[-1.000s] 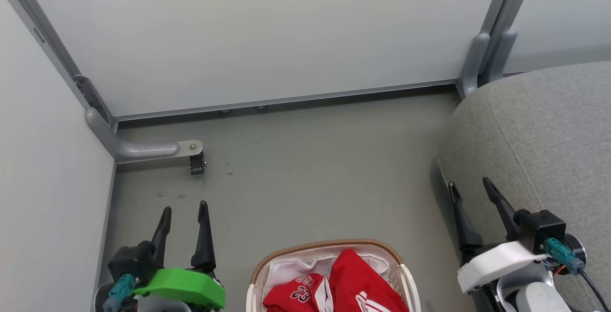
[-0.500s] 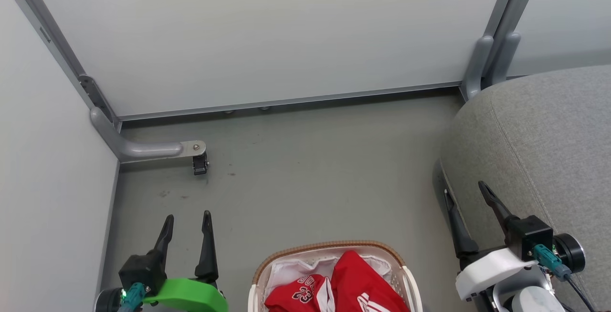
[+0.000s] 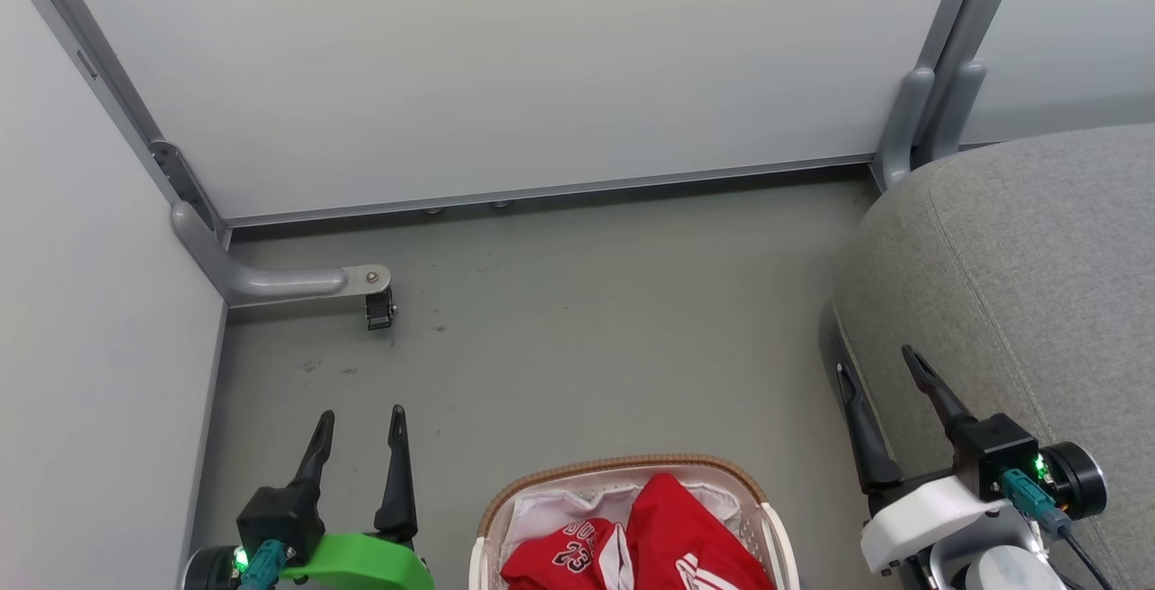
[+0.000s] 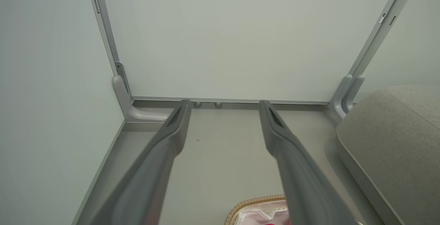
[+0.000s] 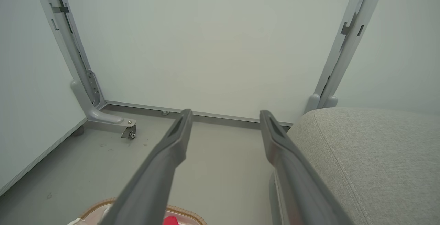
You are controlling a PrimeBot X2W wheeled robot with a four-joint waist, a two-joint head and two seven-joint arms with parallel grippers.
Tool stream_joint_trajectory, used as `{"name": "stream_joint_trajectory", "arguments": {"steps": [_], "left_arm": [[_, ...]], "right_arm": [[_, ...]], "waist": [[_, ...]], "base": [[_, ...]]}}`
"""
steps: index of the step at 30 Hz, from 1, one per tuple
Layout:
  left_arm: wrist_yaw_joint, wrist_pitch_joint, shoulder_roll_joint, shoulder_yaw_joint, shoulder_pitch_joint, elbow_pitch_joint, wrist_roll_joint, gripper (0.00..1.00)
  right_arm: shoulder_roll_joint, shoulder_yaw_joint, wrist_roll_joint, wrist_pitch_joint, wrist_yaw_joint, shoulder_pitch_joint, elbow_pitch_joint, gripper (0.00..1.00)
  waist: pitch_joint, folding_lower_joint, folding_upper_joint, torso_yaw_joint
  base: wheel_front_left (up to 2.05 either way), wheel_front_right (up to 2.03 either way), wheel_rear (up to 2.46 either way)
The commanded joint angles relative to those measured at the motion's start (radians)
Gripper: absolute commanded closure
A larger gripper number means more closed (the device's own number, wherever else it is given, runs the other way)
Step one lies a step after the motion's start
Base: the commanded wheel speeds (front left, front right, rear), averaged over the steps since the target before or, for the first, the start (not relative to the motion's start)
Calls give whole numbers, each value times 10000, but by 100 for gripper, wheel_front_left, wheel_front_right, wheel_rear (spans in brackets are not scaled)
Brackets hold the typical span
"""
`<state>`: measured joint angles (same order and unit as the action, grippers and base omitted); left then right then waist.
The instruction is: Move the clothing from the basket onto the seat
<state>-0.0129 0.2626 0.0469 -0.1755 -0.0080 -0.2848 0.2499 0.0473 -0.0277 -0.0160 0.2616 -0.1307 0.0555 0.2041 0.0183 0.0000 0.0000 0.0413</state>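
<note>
Red clothing (image 3: 632,545) with white lettering and "23" lies piled in the white basket (image 3: 781,543) with its brown woven rim, at the bottom middle of the head view. The grey fabric seat (image 3: 1029,265) fills the right side. My left gripper (image 3: 361,414) hovers open over the floor to the basket's left, nothing between its fingers. My right gripper (image 3: 873,357) stands open beside the seat's front edge, to the basket's right. The basket rim (image 4: 254,202) peeks in at the bottom of the left wrist view, and the seat (image 5: 371,156) shows in the right wrist view.
White partition panels (image 3: 505,67) close off the back and left. A grey bracket foot with a small caster (image 3: 377,310) juts onto the floor at the left. Grey upright posts (image 3: 934,112) stand at the back right corner beside the seat. Bare grey floor (image 3: 595,328) lies beyond the basket.
The head view has shifted slightly. Both grippers sit a little lower in it than a second ago, still open. Clothing and basket lie as before.
</note>
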Motion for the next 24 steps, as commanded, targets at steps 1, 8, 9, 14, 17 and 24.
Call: {"name": "stream_joint_trajectory", "arguments": {"steps": [1, 8, 9, 14, 17, 24], "left_arm": [[38, 35, 62, -2, 135, -14, 41, 0], [46, 24, 61, 16, 102, -37, 43, 0], [47, 24, 61, 16, 98, -38, 44, 0], [44, 24, 61, 13, 86, -39, 45, 0], [38, 24, 61, 17, 83, -37, 65, 0], [32, 24, 61, -62, 67, -27, 37, 0]], "right_arm": [[57, 7, 44, 53, -2, -88, -31, 0], [57, -5, 50, 53, -2, -67, -49, 0], [57, -3, 53, 53, -2, -64, -55, 0], [57, 1, 55, 53, -2, -55, -64, 0], [57, 6, 55, 53, -2, -56, -81, 0], [57, 28, 6, 53, -2, -23, -70, 0]], "waist": [[2, 0, 0, 1], [11, 0, 0, -6], [13, 0, 0, -6], [13, 0, 0, -9], [13, 0, 0, -11], [48, 0, 0, -27]], "base": [[0, 0, 0], [0, 0, 0], [0, 0, 0], [0, 0, 0], [0, 0, 0], [0, 0, 0]]}}
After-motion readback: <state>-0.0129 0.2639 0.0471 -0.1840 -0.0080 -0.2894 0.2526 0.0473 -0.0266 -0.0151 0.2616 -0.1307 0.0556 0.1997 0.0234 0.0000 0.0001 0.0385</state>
